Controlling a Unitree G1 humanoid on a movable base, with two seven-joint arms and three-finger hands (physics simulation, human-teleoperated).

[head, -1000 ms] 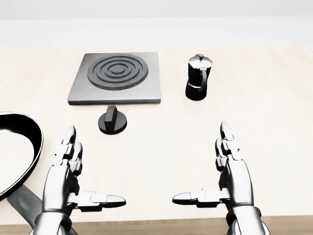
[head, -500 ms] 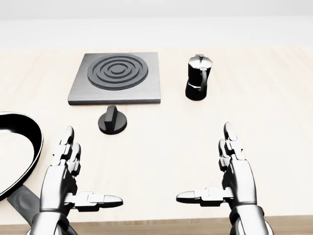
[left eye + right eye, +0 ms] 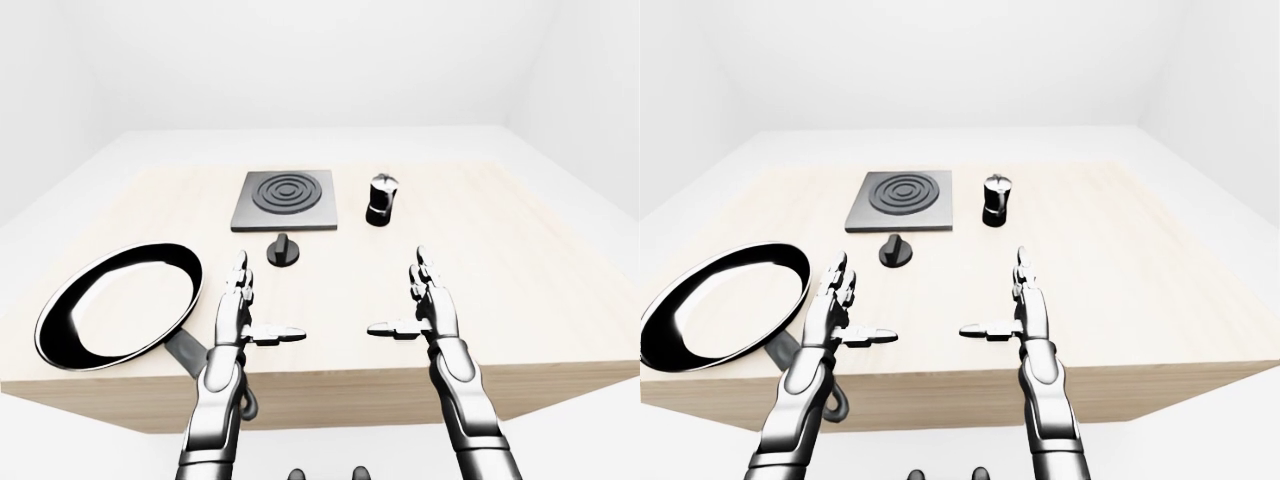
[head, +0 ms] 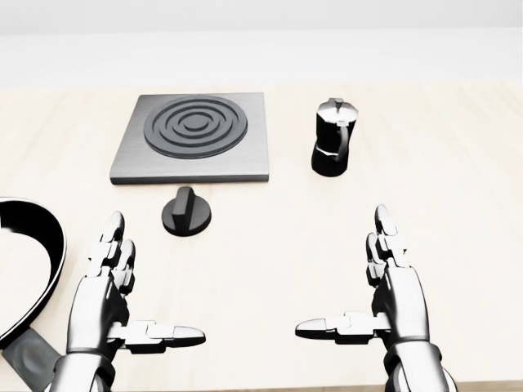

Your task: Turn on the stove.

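Note:
A square grey stove plate (image 4: 193, 137) with dark concentric rings lies on the pale wooden table (image 4: 458, 188), upper left of centre in the head view. Just below it sits its round black knob (image 4: 187, 212), its ridge pointing up the view. My left hand (image 4: 122, 302) hovers open below the knob, thumb pointing right, a hand's length short of it. My right hand (image 4: 376, 298) is open too, thumb pointing left, lower right and well apart from the knob. Neither hand touches anything.
A black and silver moka pot (image 4: 332, 138) stands to the right of the stove plate. A black frying pan (image 3: 115, 305) with its handle toward me lies at the left, close beside my left arm. The table's near edge (image 3: 330, 385) runs under my forearms.
The table and the things on it have shifted slightly down and spread a little outward in the view, so the camera has moved a little. Both hands keep their open pose at nearly the same place in the view.

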